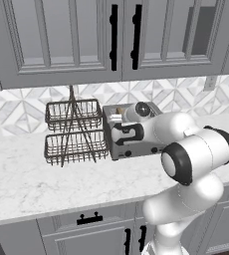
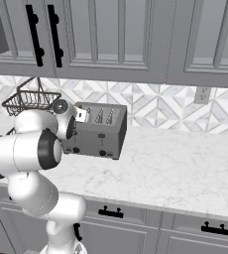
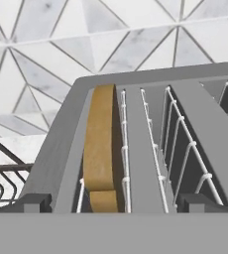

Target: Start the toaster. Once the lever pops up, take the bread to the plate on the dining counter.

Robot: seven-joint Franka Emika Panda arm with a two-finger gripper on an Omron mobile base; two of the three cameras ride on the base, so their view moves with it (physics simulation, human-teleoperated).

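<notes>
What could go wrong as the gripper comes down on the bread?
The bread sits deep in the end slot of the toaster, between the outer wall and the wire guides, so a finger may catch a wire or the rim instead of closing on the crust. The gripper straddles the slot with fingertips spread wide; a small drift sideways could miss the slice. The wire rack stands close beside the toaster, so the wrist could bump it.

Grey upper cabinets (image 1: 61, 40) with black handles (image 1: 114, 37) are hanging above a geometric tiled backsplash (image 2: 155, 106); a marble worktop (image 2: 185, 168) is lying below it, over several drawers (image 2: 111, 221).
</notes>
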